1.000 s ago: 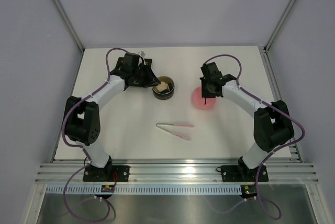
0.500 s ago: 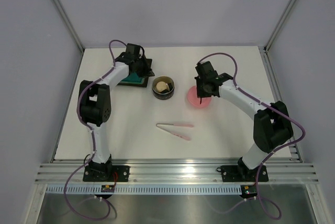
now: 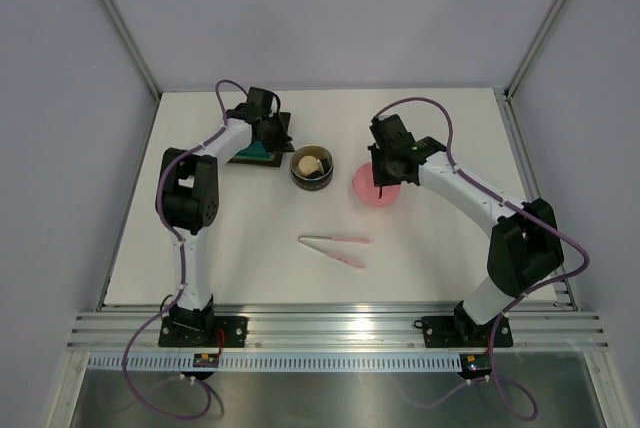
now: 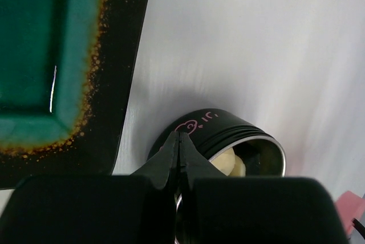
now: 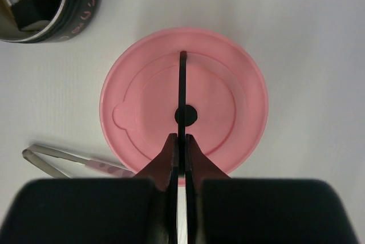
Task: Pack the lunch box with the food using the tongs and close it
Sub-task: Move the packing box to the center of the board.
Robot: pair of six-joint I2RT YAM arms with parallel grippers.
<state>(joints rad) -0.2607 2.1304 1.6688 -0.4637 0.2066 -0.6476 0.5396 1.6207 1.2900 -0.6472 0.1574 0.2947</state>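
Observation:
The lunch box (image 3: pixel 313 167) is a round tin with a dark printed wall (image 4: pixel 228 131), standing open at the table's middle back. Pale lumps of food (image 4: pixel 230 164) lie inside it. My right gripper (image 5: pixel 180 139) is shut on the thin black handle of the pink lid (image 5: pixel 228 101). It holds the lid (image 3: pixel 372 188) just right of the tin, and the lid covers one end of the tongs in the right wrist view. The pink-and-white tongs (image 3: pixel 335 245) lie on the table nearer the arms. My left gripper (image 4: pixel 179 135) is shut on nothing, left of the tin by the tray's edge.
A flat black tray with a teal inside (image 3: pixel 258 151) lies left of the tin, under my left wrist, and fills the left side of the left wrist view (image 4: pixel 34 56). Grey walls and metal posts (image 3: pixel 125 33) bound the white table.
My left arm has drawn back from the tin towards the tray and its gripper has shut. My right gripper has carried the pink lid a little left, closer to the tin.

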